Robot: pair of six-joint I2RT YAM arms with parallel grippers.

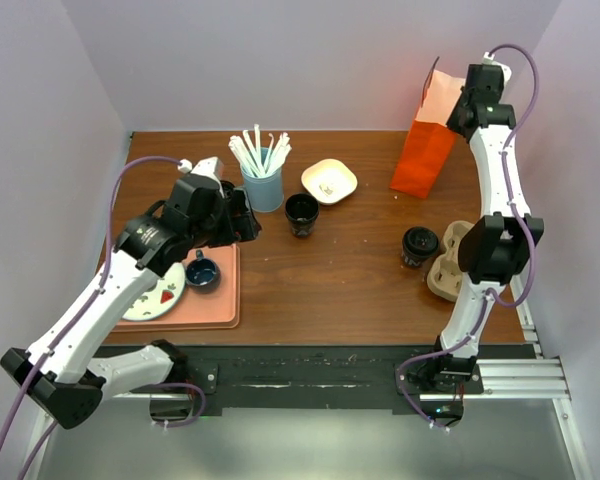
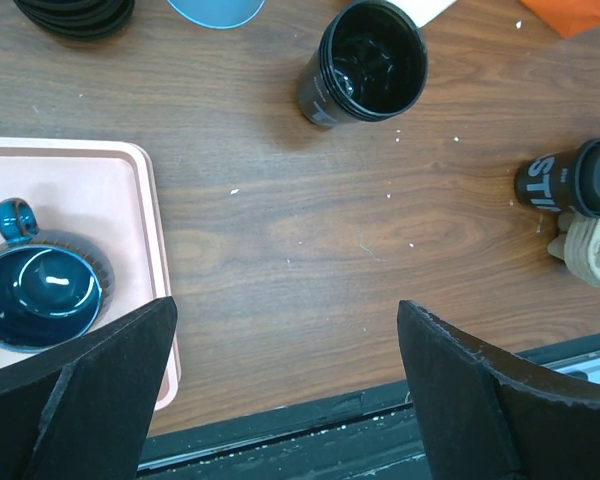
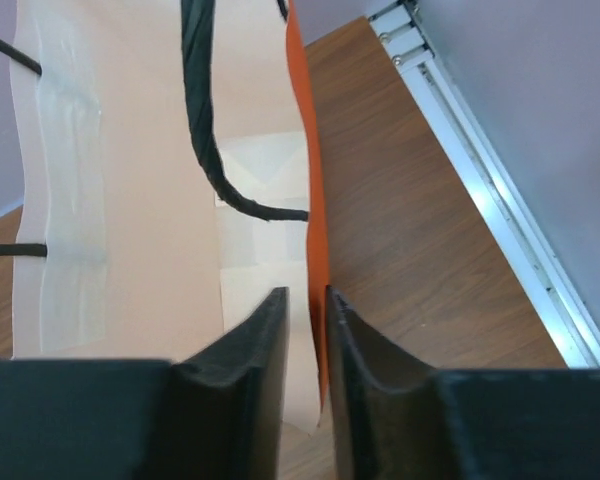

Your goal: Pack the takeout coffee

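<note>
Takeout coffee, a small black lidded disposable cup (image 1: 420,243), stands just beside a tan cardboard carrier (image 1: 448,262).
Probably light and crushable; hold its body gently below the lid. Left gripper (image 2: 285,320) gapes; right gripper (image 3: 307,300) pinches the rim of an orange paper bag (image 1: 422,160).

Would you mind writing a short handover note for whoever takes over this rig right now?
Left gripper: open, empty, hovering over the table beside the pink tray.
Right gripper: closed on the rim of the orange paper bag, at the back right.
Takeout coffee: lidded, upright on the table next to the cardboard carrier, untouched.
Done: bag rim gripped.
Left to do: pick up the coffee and place it in the bag.
</note>
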